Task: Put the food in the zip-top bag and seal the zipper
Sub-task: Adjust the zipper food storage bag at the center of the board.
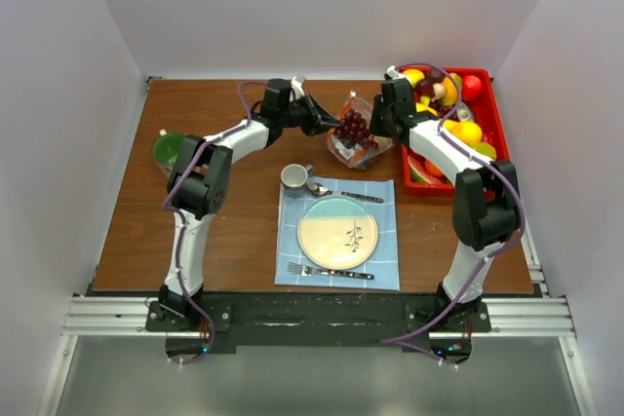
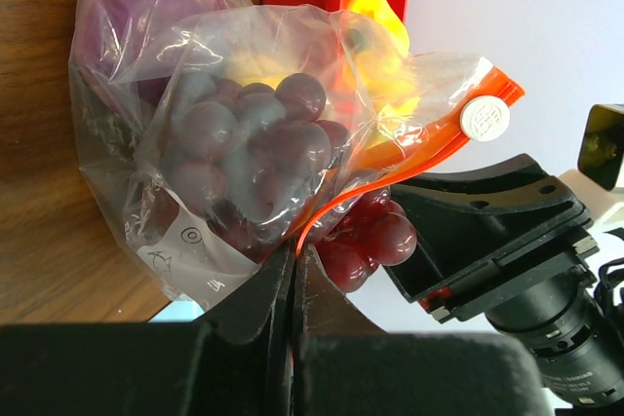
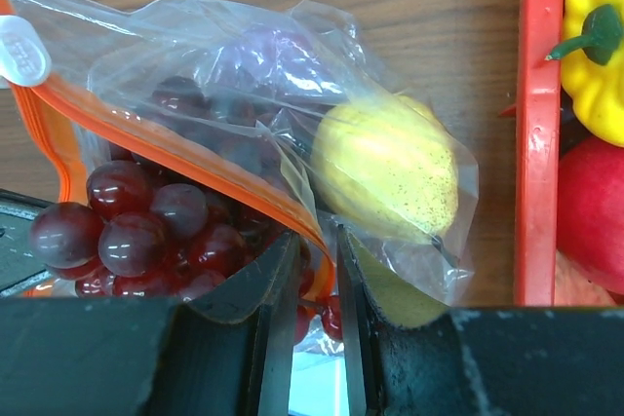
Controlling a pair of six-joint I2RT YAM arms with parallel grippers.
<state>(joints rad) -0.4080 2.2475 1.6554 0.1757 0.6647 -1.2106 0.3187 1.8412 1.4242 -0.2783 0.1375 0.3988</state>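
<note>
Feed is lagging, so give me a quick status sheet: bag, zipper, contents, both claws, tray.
bag: between the two claws, beside the red tray
zipper: open, white slider at one end
inside: grapes, yellow fruit, purple piece
grapes: some seem to poke out past the zipper
left claw: shut on the bag's mouth edge
right claw: pinching the mouth edge near the yellow fruit
tray: holds more food
</note>
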